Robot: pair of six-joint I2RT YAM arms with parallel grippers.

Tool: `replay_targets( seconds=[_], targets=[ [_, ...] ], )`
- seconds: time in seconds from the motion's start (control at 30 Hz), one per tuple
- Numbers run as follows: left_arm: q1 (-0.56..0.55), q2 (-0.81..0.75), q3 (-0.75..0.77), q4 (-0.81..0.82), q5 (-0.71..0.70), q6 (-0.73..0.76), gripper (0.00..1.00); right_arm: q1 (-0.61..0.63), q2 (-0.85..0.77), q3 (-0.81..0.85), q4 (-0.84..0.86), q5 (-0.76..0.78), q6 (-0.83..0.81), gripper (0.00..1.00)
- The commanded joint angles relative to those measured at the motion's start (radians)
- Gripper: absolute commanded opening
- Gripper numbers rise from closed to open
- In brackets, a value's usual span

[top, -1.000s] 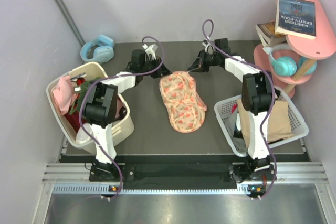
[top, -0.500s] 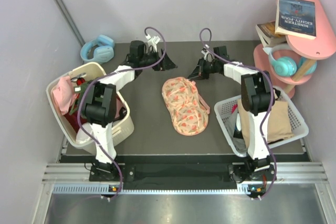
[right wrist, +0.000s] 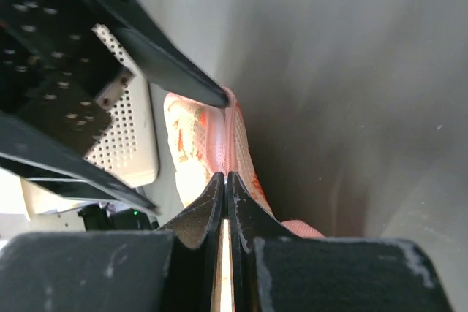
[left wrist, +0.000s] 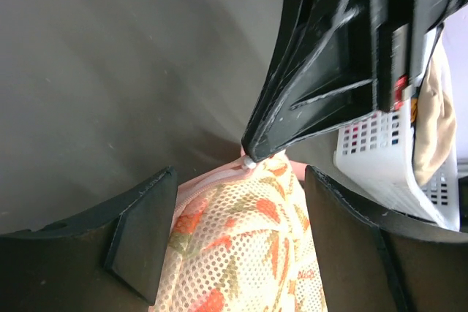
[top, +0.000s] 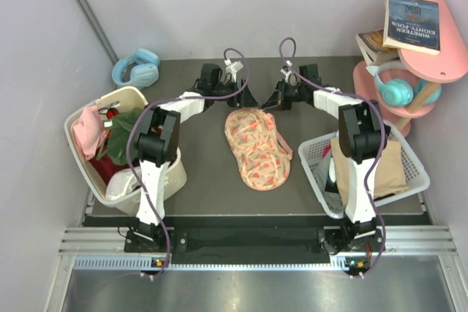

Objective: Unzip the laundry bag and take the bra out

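Top external view has the laundry bag [top: 256,147] lying flat in the middle of the dark bench [top: 197,173], zipped shut as far as I can tell, with both hands at its far end. The bra shows nowhere; I judge it is inside the bag.

The left hand [left wrist: 240,177] is spread wide, a finger on either side of the bag's tip. The right hand [right wrist: 225,177] is pinched to a sliver. A small white bit [left wrist: 248,160] at its tip may be the zip pull, but I cannot tell that it is gripped.

The bag is soft, light, open-weave mesh with two rounded lobes and a pink zip trim [right wrist: 232,126] curving round its edge. Pulled with nothing pinning it, it would likely slide across the smooth bench instead of unzipping. Loose mesh could also bunch into the slider and jam it. The hands are close enough to knock each other.
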Motion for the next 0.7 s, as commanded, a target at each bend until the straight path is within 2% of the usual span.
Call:
replay_targets(
  seconds=[0.0,0.07,0.13,0.17,0.2,0.33,0.4,0.67],
  targets=[
    [-0.007,-0.003,0.000,0.003,0.044,0.040,0.75,0.018,-0.076,-0.016,0.066,-0.039,0.015,0.00],
    [-0.014,-0.007,-0.017,-0.003,0.031,0.051,0.75,0.018,-0.078,-0.021,0.070,-0.039,0.016,0.00],
    [-0.017,-0.003,-0.022,-0.011,0.028,0.059,0.70,0.020,-0.082,-0.026,0.080,-0.037,0.023,0.00],
    [-0.017,-0.003,-0.023,-0.023,0.031,0.060,0.67,0.018,-0.084,-0.030,0.083,-0.037,0.026,0.00],
    [-0.018,-0.004,-0.028,-0.028,0.028,0.068,0.58,0.018,-0.085,-0.032,0.086,-0.037,0.029,0.00],
    [-0.021,-0.012,-0.040,-0.058,0.011,0.092,0.43,0.018,-0.090,-0.046,0.108,-0.036,0.041,0.00],
    [-0.020,-0.015,-0.046,-0.066,0.005,0.102,0.41,0.018,-0.094,-0.055,0.123,-0.032,0.053,0.00],
    [-0.020,-0.022,-0.062,-0.097,0.004,0.123,0.00,0.018,-0.101,-0.062,0.142,-0.025,0.067,0.00]
  ],
)
